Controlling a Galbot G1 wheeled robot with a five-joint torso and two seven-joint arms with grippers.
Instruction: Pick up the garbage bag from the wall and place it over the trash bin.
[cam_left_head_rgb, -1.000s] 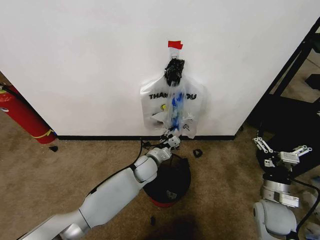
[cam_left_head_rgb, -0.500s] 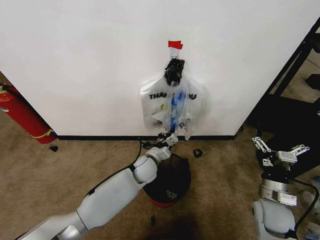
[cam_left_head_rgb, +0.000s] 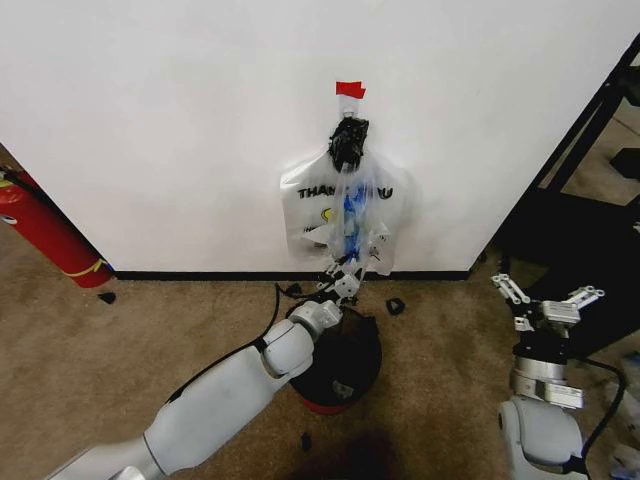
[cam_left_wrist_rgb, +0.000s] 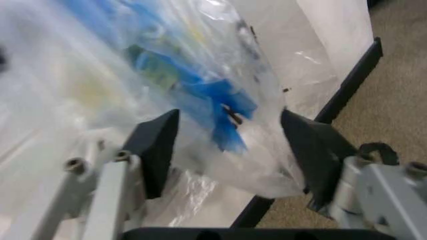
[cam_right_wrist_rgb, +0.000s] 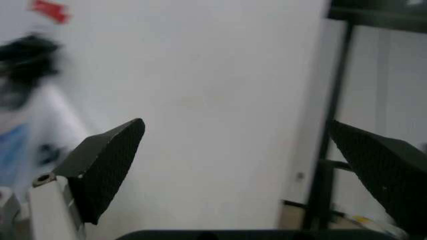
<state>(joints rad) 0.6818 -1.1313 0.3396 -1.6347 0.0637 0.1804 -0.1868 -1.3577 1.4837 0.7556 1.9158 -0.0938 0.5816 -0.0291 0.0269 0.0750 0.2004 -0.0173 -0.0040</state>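
Note:
The garbage bag (cam_left_head_rgb: 345, 210), thin clear plastic with black print and blue patches, hangs on the white wall (cam_left_head_rgb: 180, 120) from a black clump under a red tape piece (cam_left_head_rgb: 350, 89). My left gripper (cam_left_head_rgb: 352, 272) is open at the bag's lower edge. In the left wrist view the garbage bag (cam_left_wrist_rgb: 200, 85) bulges between the two dark fingers (cam_left_wrist_rgb: 157, 145), and I cannot tell whether they touch it. The trash bin (cam_left_head_rgb: 362, 355), black mesh with a red base, stands on the carpet below, partly hidden by my left arm. My right gripper (cam_left_head_rgb: 545, 298) is open at the lower right, holding nothing.
A red fire extinguisher (cam_left_head_rgb: 40, 230) leans at the left by the wall. A black metal rack (cam_left_head_rgb: 590, 150) stands at the right. A black baseboard (cam_left_head_rgb: 200, 274) runs along the wall. Small dark scraps (cam_left_head_rgb: 396, 306) lie on the carpet near the bin.
My left gripper has moved slightly up at the bag's bottom edge. The right gripper has shifted slightly left.

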